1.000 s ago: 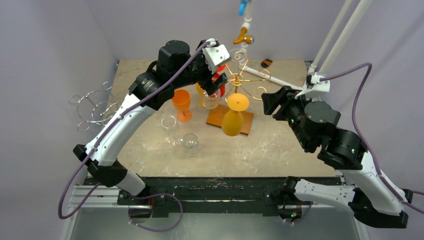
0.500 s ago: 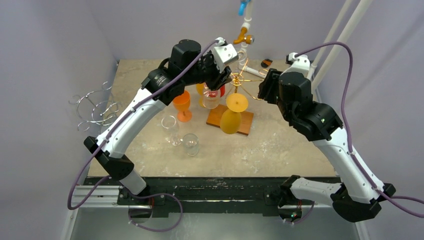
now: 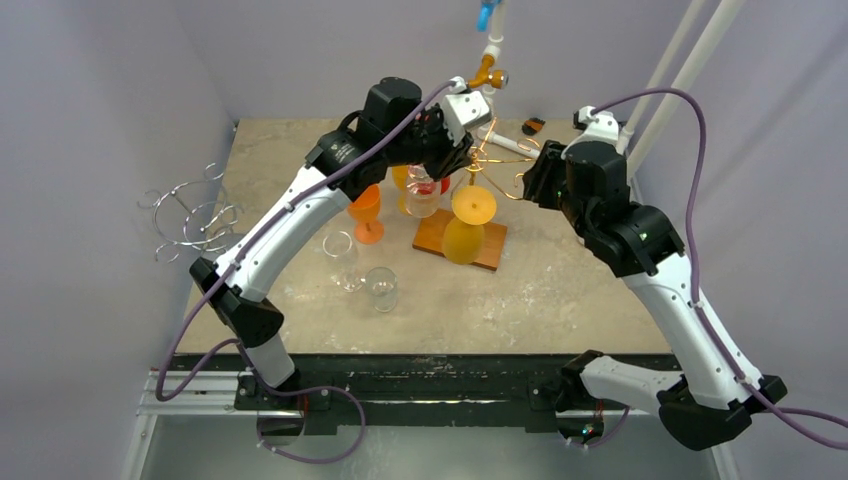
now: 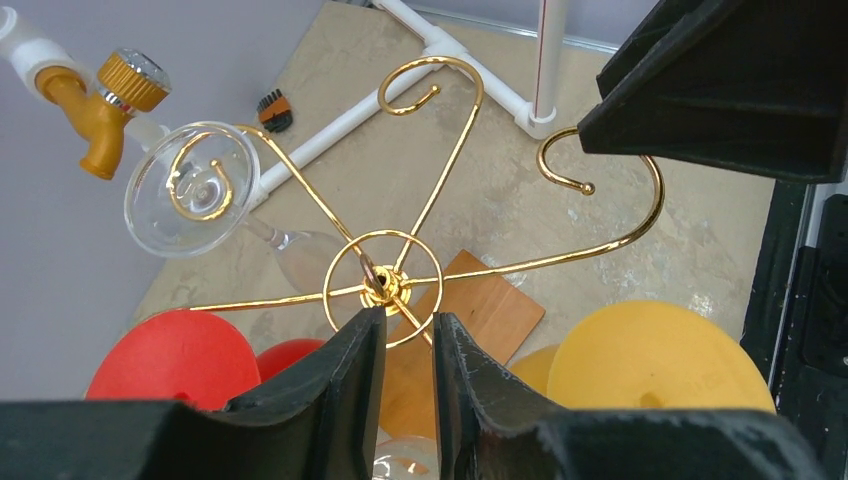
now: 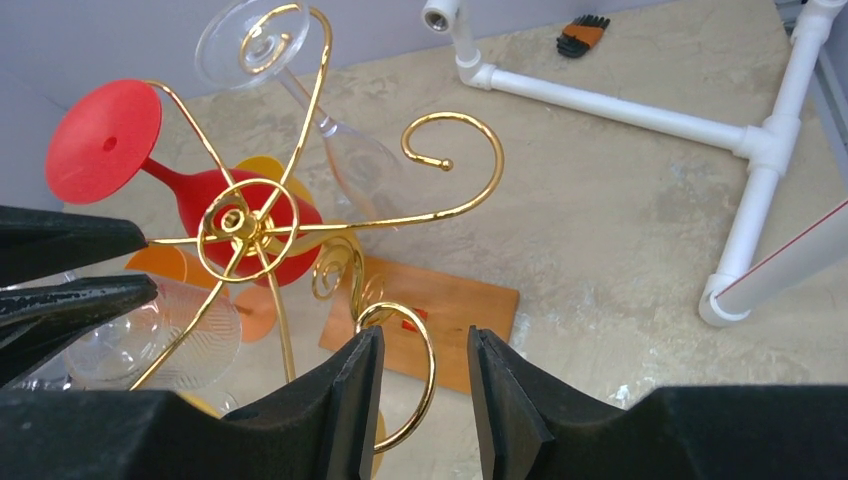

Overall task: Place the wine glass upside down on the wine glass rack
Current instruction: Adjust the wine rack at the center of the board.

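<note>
Wine glasses [image 4: 190, 190] upside down on rack [image 4: 385, 285]

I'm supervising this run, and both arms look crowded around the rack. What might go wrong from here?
1. The left end effector sits right at the hub of the gold rack. A nudge might swing the hanging red glass, yellow glass and clear glass into each other.
2. The right end effector is close to a bare hook and might snag it, tipping the rack.
</note>
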### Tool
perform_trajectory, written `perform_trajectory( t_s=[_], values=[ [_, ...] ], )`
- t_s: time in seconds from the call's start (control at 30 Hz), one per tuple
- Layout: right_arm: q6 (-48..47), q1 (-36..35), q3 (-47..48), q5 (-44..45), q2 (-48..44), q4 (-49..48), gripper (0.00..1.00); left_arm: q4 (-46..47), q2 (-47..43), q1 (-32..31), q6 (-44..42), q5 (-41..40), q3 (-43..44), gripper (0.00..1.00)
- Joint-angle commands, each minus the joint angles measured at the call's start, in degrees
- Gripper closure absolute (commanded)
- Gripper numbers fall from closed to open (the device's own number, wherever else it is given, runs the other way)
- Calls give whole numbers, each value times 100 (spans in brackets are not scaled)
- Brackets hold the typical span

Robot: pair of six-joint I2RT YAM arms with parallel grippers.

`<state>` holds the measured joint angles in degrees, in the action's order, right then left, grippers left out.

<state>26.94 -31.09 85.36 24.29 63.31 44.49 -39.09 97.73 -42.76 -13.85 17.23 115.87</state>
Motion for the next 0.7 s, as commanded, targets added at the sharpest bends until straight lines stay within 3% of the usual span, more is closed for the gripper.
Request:
perform_trajectory(
  t_s=[0.0, 0.23, 0.47, 0.57, 0.67],
  values=[
    [-84, 54, -141, -264, -108, -227, 56, -87, 158, 22, 127, 158, 458, 72],
    [-100, 94, -376, -277, -102, -322, 59, -65, 292, 21, 37, 49, 456, 69],
    [-183, 116, -605, -176, -246, -481, 63, -22, 410, 28, -83, -124, 409, 73],
    [-223, 130, -671, -196, -244, -611, 71, 16, 446, 26, -84, -115, 407, 75],
    [-237, 138, -771, -364, -272, -735, 86, 28, 478, 24, -138, -183, 407, 77]
  ],
)
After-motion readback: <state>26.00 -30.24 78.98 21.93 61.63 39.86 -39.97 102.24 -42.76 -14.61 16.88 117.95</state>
